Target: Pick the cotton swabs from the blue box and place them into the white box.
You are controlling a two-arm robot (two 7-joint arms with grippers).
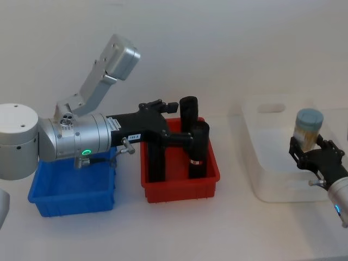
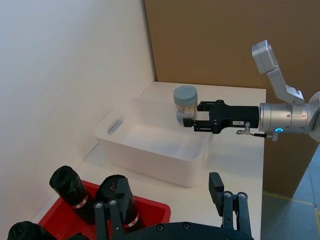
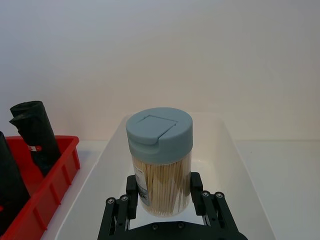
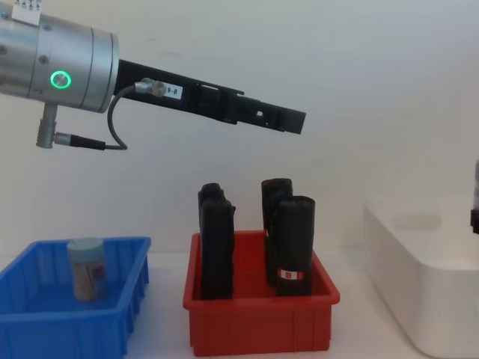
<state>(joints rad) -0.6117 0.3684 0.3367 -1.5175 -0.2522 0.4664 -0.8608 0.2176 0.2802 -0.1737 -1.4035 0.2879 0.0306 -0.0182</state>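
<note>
While the right gripper (image 3: 162, 199) clamps a jar of cotton swabs (image 3: 159, 162) upright between its fingers, the white box (image 3: 220, 150) lies directly beneath it. The left gripper (image 1: 176, 122), jaws spread and empty, hovers above the red bin (image 1: 179, 187); a second jar (image 4: 87, 268) stands in the blue box (image 4: 30, 329) below its wrist.

Head view: left arm (image 1: 76, 138) hides blue box (image 1: 70, 204) far side. Chest view: white box (image 4: 419, 277) cut off at right edge. Held cotton swabs jar (image 3: 160, 170) label print too small to read.

A red bin (image 4: 254, 325) with four upright black rolls (image 4: 293, 239) stands on the white table (image 1: 217, 228), under the left gripper (image 4: 296, 121).
</note>
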